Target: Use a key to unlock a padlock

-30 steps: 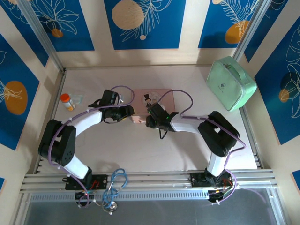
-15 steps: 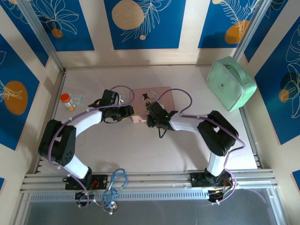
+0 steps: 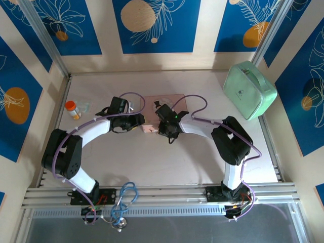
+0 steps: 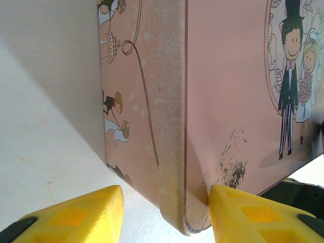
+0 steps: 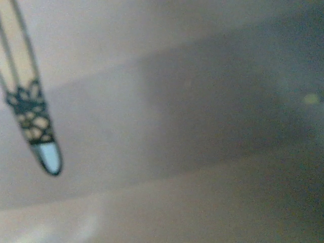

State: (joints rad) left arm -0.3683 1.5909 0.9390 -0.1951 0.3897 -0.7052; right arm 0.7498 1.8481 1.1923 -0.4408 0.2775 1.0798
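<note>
The pink box (image 4: pixel 228 101) looks smooth, faintly glossy, perhaps tin; the table (image 4: pixel 40 126) is matt.

The box (image 4: pixel 228 101) is pink, printed with a black-and-white cartoon bride and groom and thin brown swirls. The left hand (image 4: pixel 164 217) has yellow pads (image 4: pixel 248 212). The case (image 3: pixel 249 90) is mint green, the bench (image 3: pixel 152 162) pale beige, and the wall panels (image 3: pixel 152 25) blue with white leaf outlines and orange discs.
</note>
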